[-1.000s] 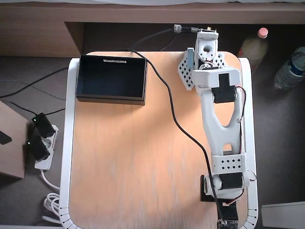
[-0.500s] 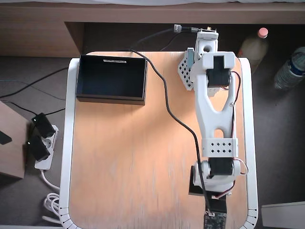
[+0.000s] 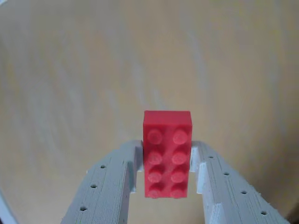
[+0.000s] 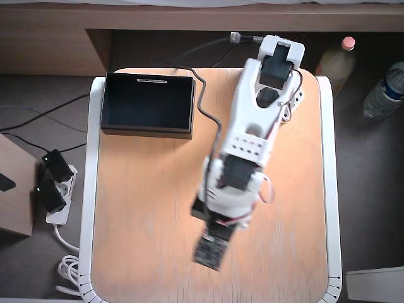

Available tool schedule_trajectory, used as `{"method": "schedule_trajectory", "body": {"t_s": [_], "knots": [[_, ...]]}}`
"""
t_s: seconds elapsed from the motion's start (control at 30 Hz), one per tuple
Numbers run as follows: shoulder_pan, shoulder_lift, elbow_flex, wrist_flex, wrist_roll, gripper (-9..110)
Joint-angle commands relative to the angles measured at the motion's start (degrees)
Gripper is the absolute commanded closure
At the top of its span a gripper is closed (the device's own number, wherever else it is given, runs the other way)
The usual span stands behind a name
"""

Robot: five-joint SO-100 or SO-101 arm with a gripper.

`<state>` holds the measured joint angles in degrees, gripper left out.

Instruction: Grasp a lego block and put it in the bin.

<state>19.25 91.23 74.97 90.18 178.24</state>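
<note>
The red lego block (image 3: pixel 167 154), studs up, sits clamped between my two white fingers (image 3: pixel 117 182) in the wrist view. My gripper (image 3: pixel 167 156) is shut on it, over bare wooden tabletop. In the overhead view the gripper (image 4: pixel 211 249) is blurred near the front middle of the table, and the block is hidden under it. The bin (image 4: pixel 148 131), a shallow black box with a white label strip on its far rim, stands at the table's back left corner, well away from the gripper.
The wooden table (image 4: pixel 145 221) has a white rim. A black cable (image 4: pixel 208 117) runs from the bin's right side to the arm. Two bottles (image 4: pixel 334 60) stand off the table at the right. A power strip (image 4: pixel 53 189) lies on the floor at the left.
</note>
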Motion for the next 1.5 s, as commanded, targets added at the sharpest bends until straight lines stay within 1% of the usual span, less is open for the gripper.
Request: {"method": "schedule_trajectory", "body": {"t_s": [0.0,0.2,0.4,0.53,0.8,1.07,1.3,1.47], "knots": [[8.9,7.4,-6.0,0.9,1.9,101],[20.2,9.2,-6.0,1.4,3.6,101],[31.3,10.3,-5.9,2.9,8.2,101],[36.6,10.4,-5.8,3.9,10.9,101],[41.0,10.9,-3.8,5.1,12.4,101],[48.8,14.1,2.4,5.0,19.3,101],[55.5,14.5,4.5,4.7,26.2,101],[58.3,14.5,10.1,-1.1,28.5,101]]}}
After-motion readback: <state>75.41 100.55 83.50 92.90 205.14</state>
